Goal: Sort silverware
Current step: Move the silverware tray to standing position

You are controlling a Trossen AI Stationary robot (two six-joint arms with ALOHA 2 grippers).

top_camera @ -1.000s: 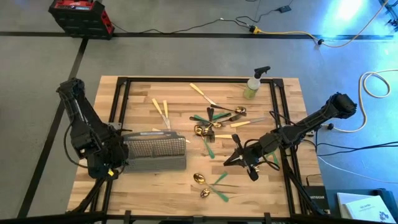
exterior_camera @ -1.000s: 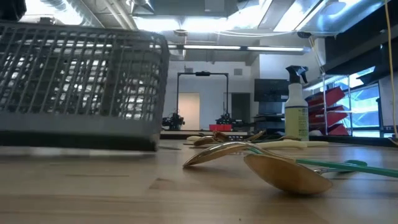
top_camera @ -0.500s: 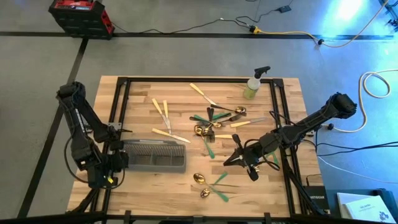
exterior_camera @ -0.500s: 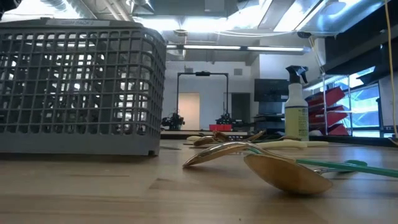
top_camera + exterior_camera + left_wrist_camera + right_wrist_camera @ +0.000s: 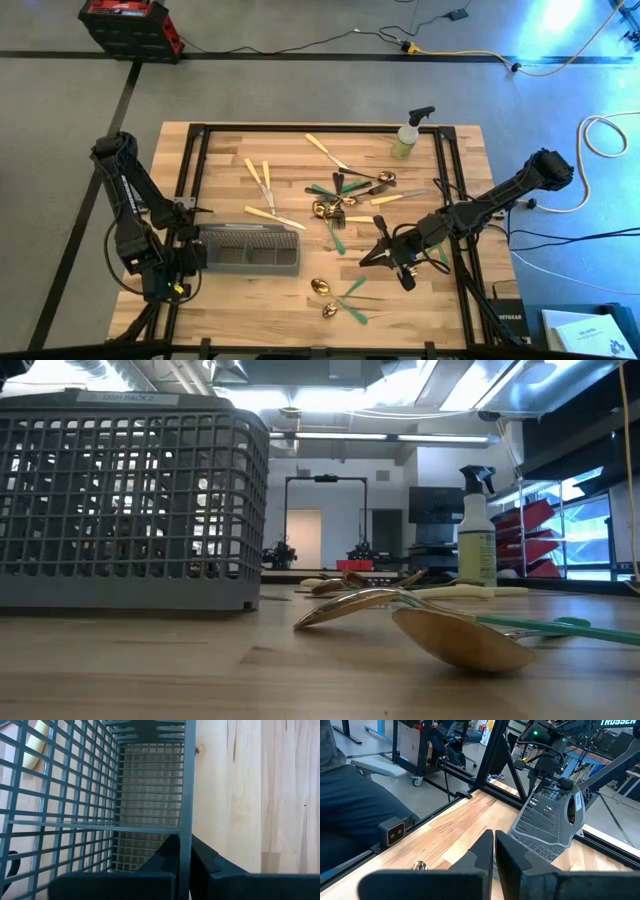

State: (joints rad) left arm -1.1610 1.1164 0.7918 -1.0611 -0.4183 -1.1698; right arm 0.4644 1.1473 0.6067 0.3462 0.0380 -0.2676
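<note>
My wooden table (image 5: 230, 150) takes up the middle of the high view. At its 8 o'clock corner the grey wire-mesh caddy (image 5: 248, 250) stands upright, open top toward the camera. My left gripper (image 5: 190, 252) sits at the caddy's 9 o'clock end, fingers (image 5: 165, 862) pressed together on the caddy's end wall, one inside the basket and one outside. My right gripper (image 5: 372, 256) hangs over the table at about 4 o'clock, its fingers (image 5: 482, 852) closed against each other with nothing between them, pointing toward the caddy.

The yellow-green spray bottle (image 5: 408, 135) stands at 1 o'clock near the far edge.

The silverware (image 5: 345, 195) lies loose on the wood, none of it in the caddy as far as I can tell. The main heap is just past centre toward 2 o'clock, gold heads and green and cream handles crossing. Cream-handled pieces (image 5: 260, 175) lie at 11 o'clock, beyond the caddy. Two gold spoons with green handles (image 5: 340, 295) rest at 6 o'clock, near the front edge.
</note>
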